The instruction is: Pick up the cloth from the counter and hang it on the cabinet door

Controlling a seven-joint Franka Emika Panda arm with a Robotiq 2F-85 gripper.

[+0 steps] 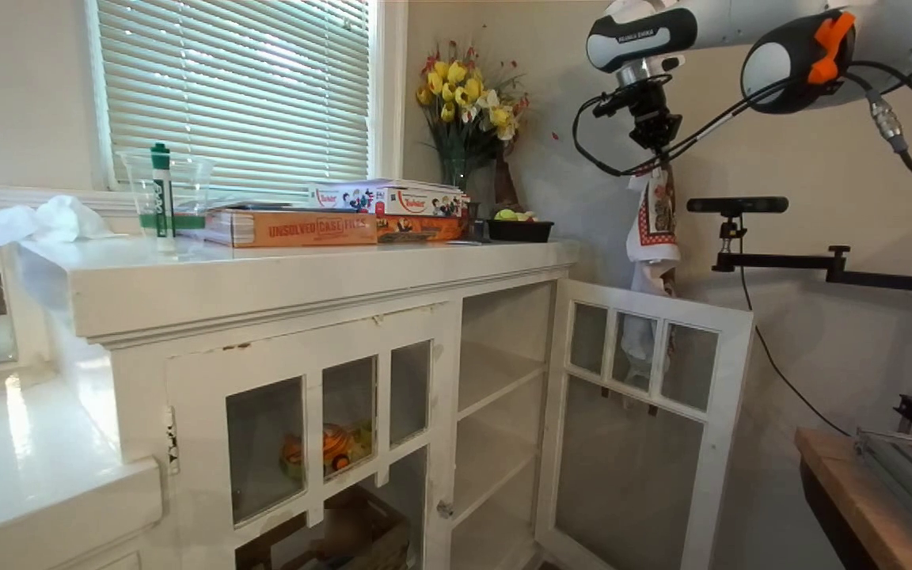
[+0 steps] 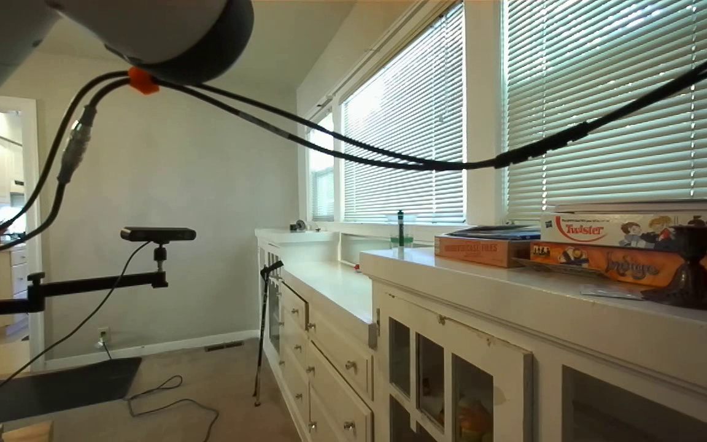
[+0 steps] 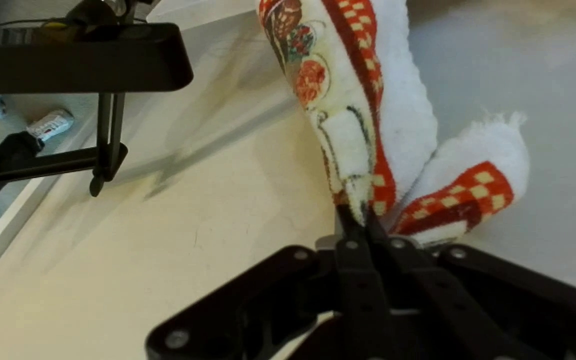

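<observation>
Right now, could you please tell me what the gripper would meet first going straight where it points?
Past the cloth it holds, the gripper would probably meet the pale wall, judging by the wrist view; depth is unclear, so the open cabinet door may intervene.

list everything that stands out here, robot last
cloth: 1, white and red, in jaws
open cabinet door: 1, white, below counter
labelled boxes: 3, orange and white, on counter
marker: 1, green and white, by cup
cup: 1, clear, on counter
tray: 1, black, on counter
flowers: many, mostly yellow, in vase
blinds: several, pale, behind counter
cameras: 1 per exterior view, black, on brackets
arm: 1, white and black, overhead
jaws: 2, black, shut on cloth
</observation>
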